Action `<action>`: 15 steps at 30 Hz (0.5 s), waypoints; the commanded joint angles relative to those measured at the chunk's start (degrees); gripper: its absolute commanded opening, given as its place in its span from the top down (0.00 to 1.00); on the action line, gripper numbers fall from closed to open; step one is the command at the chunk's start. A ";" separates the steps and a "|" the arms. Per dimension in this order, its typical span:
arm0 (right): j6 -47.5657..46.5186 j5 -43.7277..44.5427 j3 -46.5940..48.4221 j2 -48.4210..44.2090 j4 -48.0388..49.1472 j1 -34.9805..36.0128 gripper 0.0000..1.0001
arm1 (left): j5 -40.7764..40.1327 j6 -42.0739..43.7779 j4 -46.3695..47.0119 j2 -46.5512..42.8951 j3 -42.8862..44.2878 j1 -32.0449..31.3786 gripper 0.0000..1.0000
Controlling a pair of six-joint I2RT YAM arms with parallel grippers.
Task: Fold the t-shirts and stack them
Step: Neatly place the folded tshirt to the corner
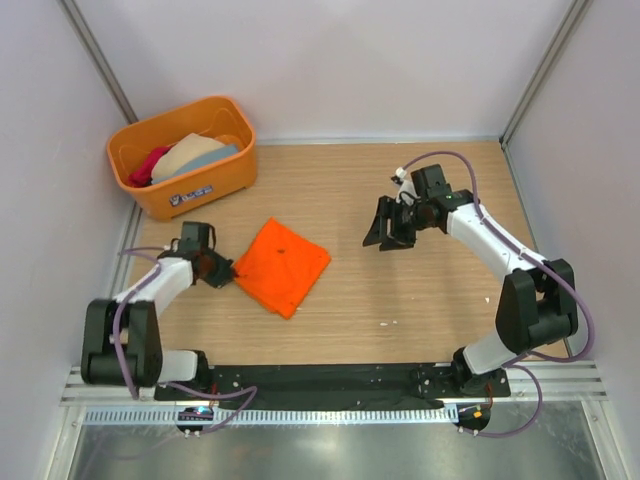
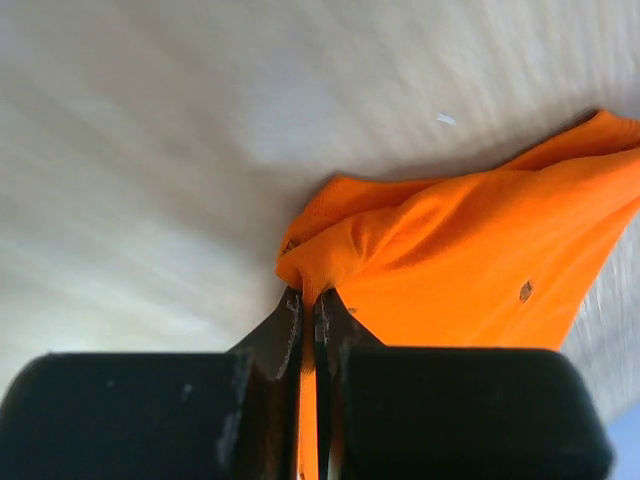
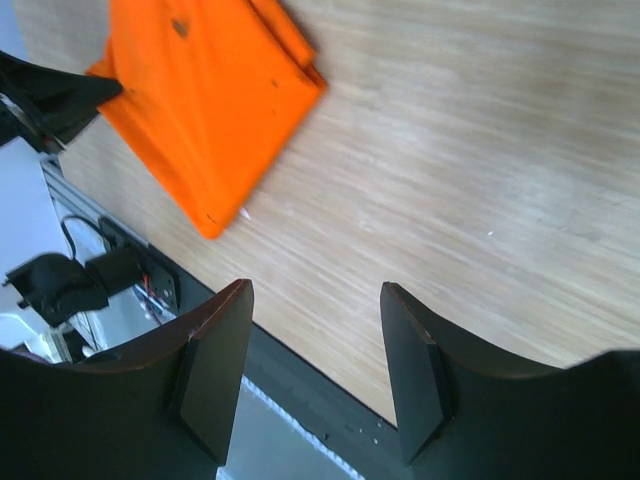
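Note:
A bright orange t-shirt [image 1: 283, 263] lies folded on the wooden table, left of centre. It also shows in the left wrist view [image 2: 470, 260] and the right wrist view [image 3: 200, 90]. My left gripper [image 1: 226, 272] is shut on the shirt's left corner, with cloth pinched between the fingers [image 2: 286, 325]. My right gripper [image 1: 390, 235] is open and empty above the table, right of the shirt. Beige, grey-blue and crimson-pink shirts [image 1: 190, 155] lie piled in the orange tub.
The orange plastic tub [image 1: 190, 190] with a label stands at the back left. Grey walls close the table on three sides. A black rail [image 1: 330, 382] runs along the near edge.

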 commanded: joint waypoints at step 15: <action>2.30 -5.43 -3.18 -3.13 1.22 10.33 0.40 | -27.15 1.97 -40.74 -18.97 8.03 33.12 1.00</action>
